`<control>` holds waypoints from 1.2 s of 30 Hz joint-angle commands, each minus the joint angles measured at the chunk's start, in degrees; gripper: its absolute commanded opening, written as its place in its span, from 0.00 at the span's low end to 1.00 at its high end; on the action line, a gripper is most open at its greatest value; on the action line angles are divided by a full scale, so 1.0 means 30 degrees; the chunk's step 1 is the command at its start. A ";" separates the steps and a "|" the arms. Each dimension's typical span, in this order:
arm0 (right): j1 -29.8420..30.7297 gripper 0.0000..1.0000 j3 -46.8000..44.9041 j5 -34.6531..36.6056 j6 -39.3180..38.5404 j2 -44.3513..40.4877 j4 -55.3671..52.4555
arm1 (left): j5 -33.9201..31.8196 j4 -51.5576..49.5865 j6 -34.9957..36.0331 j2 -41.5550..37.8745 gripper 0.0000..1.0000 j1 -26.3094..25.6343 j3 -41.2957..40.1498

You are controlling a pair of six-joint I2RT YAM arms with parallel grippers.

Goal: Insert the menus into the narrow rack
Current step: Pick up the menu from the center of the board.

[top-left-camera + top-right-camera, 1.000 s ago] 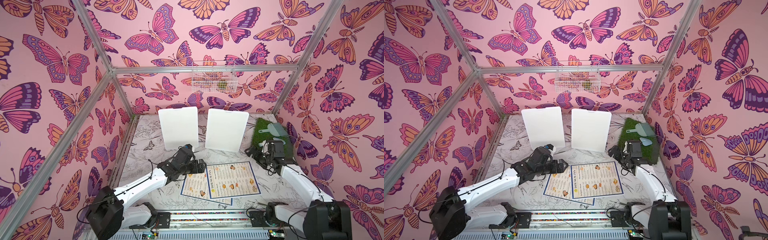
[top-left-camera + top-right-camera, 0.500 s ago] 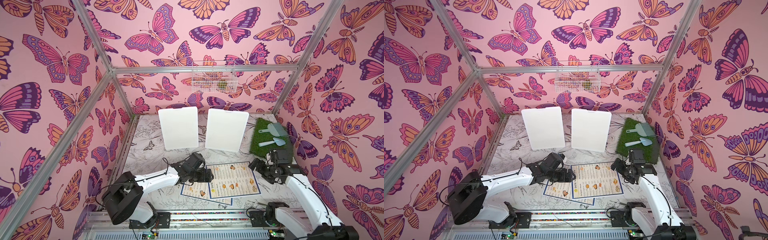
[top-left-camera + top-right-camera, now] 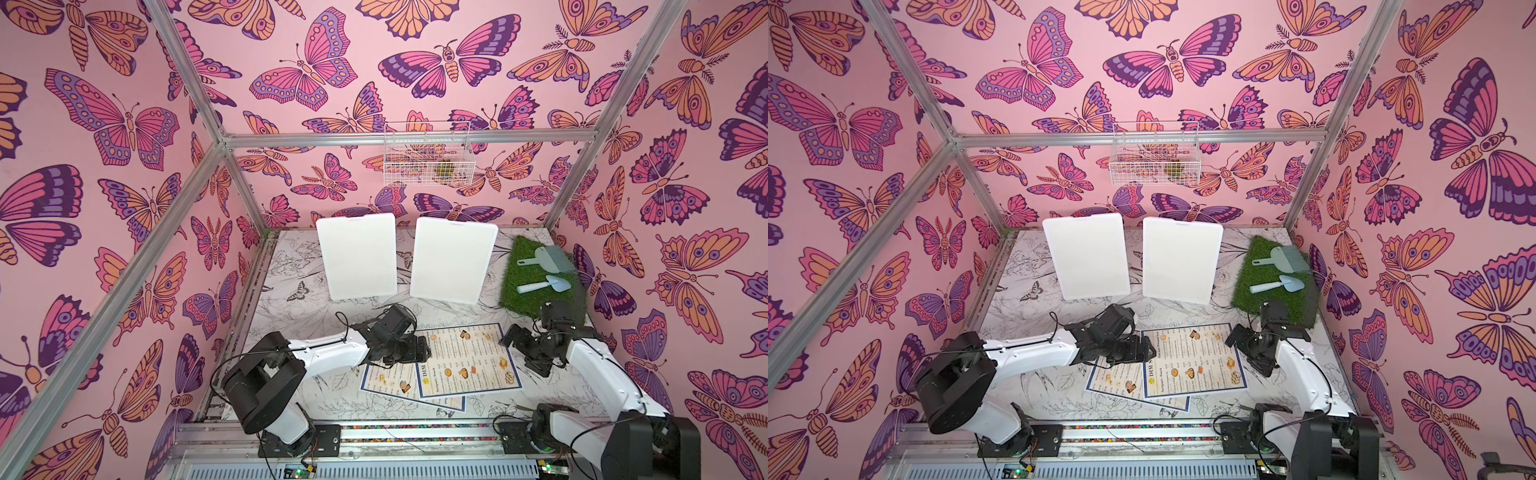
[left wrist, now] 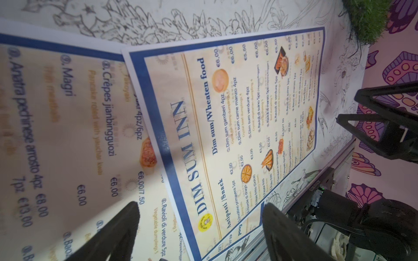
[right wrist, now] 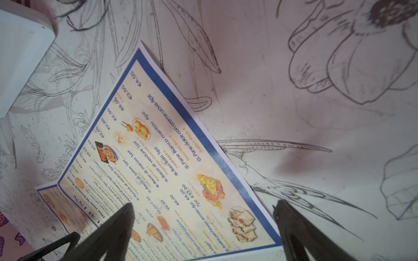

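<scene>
Menus: I see two sheets lying flat on the counter [image 3: 299, 266], between its middle and its front edge, one overlapping the other.
Top menu [image 3: 469, 361]: it sits nearer the right edge. I can read its heading "DIM SUM INN" in the left wrist view [image 4: 190, 158].
Bottom menu [image 3: 386, 380]: partly covered, it sticks out toward the left and the front edge.
Left claw [image 3: 419, 353]: spread, with nothing between its fingers [image 4: 122, 230]. It is low over the spot where the two sheets overlap. I cannot tell whether it touches them.
Right claw [image 3: 523, 353]: spread wide and gripping nothing, just beside the top menu's right edge. A corner of that sheet shows between its fingers [image 5: 108, 232].
Wire rack [image 3: 428, 153]: it hangs on the back wall, well apart from the menus.
White boards [image 3: 357, 257]: two stand near the back edge.
Grass mat [image 3: 536, 303]: it lies at the back right corner, carrying a brush [image 3: 548, 255] and a scoop [image 3: 544, 284].
</scene>
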 commanded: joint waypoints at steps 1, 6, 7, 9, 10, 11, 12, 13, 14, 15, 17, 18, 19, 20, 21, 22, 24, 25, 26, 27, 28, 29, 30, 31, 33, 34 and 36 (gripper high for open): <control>-0.0204 0.98 0.0012 -0.0608 -0.0702 0.0660 0.0292 | 0.0227 0.0073 -0.0212 0.0283 0.86 -0.0112 0.0269; -0.0226 0.98 -0.0074 -0.0785 -0.0856 0.1279 0.0702 | 0.0193 0.0212 -0.0344 0.0598 0.86 -0.0118 0.0297; -0.0257 0.99 -0.0055 -0.0785 -0.0874 0.1334 0.0694 | 0.0197 0.0269 -0.0412 0.0662 0.86 -0.0135 0.0297; -0.0264 0.99 -0.0097 -0.0912 -0.0859 0.1445 0.0750 | 0.0222 0.0407 -0.0578 0.0811 0.86 -0.0173 0.0268; -0.0263 0.99 -0.0144 -0.0962 -0.0852 0.1517 0.0796 | 0.0194 0.0481 -0.0649 0.0847 0.86 -0.0204 0.0253; -0.0254 0.99 -0.0149 -0.0988 -0.0885 0.1613 0.0796 | 0.0166 0.0510 -0.0726 0.0919 0.86 -0.0219 0.0268; -0.0262 0.99 -0.0142 -0.0993 -0.0927 0.1711 0.0782 | 0.0164 0.0567 -0.0770 0.0964 0.86 -0.0251 0.0268; -0.0263 0.99 -0.0157 -0.0991 -0.0893 0.1814 0.0767 | 0.0168 0.0626 -0.0809 0.1009 0.86 -0.0262 0.0246; -0.0250 1.00 -0.0120 -0.0918 -0.0862 0.1933 0.0755 | 0.0166 0.0664 -0.0829 0.1081 0.86 -0.0294 0.0218; -0.0263 1.00 -0.0095 -0.0878 -0.0882 0.2021 0.0725 | 0.0195 0.0714 -0.0858 0.1154 0.86 -0.0296 0.0209; -0.0259 1.00 -0.0040 -0.0830 -0.0920 0.2212 0.0687 | 0.0193 0.0796 -0.0874 0.1233 0.86 -0.0294 0.0153; -0.0264 1.00 -0.0058 -0.0940 -0.0923 0.2349 0.0672 | 0.0169 0.0818 -0.0910 0.1307 0.86 -0.0296 0.0122; -0.0261 1.00 -0.0066 -0.1083 -0.0959 0.2471 0.0700 | 0.0112 0.0847 -0.0967 0.1311 0.86 -0.0296 0.0071; -0.0262 1.00 -0.0062 -0.1220 -0.1025 0.2628 0.0748 | 0.0076 0.0930 -0.1112 0.1335 0.86 -0.0295 0.0027; -0.0262 1.00 -0.0091 -0.1312 -0.1049 0.2789 0.0775 | 0.0055 0.1053 -0.1210 0.1361 0.86 -0.0296 -0.0039; -0.0263 0.99 -0.0083 -0.1348 -0.1030 0.2943 0.0802 | 0.0013 0.1117 -0.1286 0.1398 0.86 -0.0296 -0.0083; -0.0262 0.99 -0.0097 -0.1382 -0.0958 0.3207 0.0824 | -0.0012 0.1267 -0.1484 0.1508 0.86 -0.0296 -0.0148; -0.0263 0.99 -0.0113 -0.1489 -0.0969 0.3306 0.0851 | -0.0041 0.1289 -0.1557 0.1543 0.86 -0.0292 -0.0171; -0.0262 0.99 -0.0147 -0.1541 -0.0962 0.3367 0.0870 | -0.0045 0.1327 -0.1687 0.1567 0.86 -0.0296 -0.0217; -0.0262 0.99 -0.0224 -0.1659 -0.0930 0.3397 0.0914 | -0.0095 0.1409 -0.1758 0.1549 0.85 -0.0296 -0.0255; -0.0263 0.99 -0.0326 -0.1845 -0.0933 0.3394 0.1049 | -0.0152 0.1434 -0.1839 0.1580 0.86 -0.0296 -0.0273; -0.0253 0.99 -0.0396 -0.2030 -0.0895 0.3428 0.1141 | -0.0182 0.1455 -0.1898 0.1583 0.85 -0.0296 -0.0317; -0.0240 0.99 -0.0455 -0.2147 -0.0859 0.3445 0.1165 | -0.0244 0.1503 -0.1935 0.1626 0.85 -0.0281 -0.0291; -0.0259 0.99 -0.0532 -0.2330 -0.0870 0.3484 0.1252 | -0.0260 0.1506 -0.1957 0.1661 0.85 -0.0295 -0.0285; -0.0260 0.99 -0.0689 -0.2605 -0.0802 0.3573 0.1366 | -0.0194 0.1526 -0.1972 0.1787 0.86 -0.0296 -0.0245; -0.0257 0.99 -0.0754 -0.2737 -0.0815 0.3607 0.1436 | -0.0159 0.1521 -0.1972 0.1830 0.86 -0.0288 -0.0216; -0.0250 0.99 -0.0873 -0.3068 -0.0807 0.3650 0.1575 | -0.0083 0.1512 -0.1943 0.1957 0.86 -0.0295 -0.0169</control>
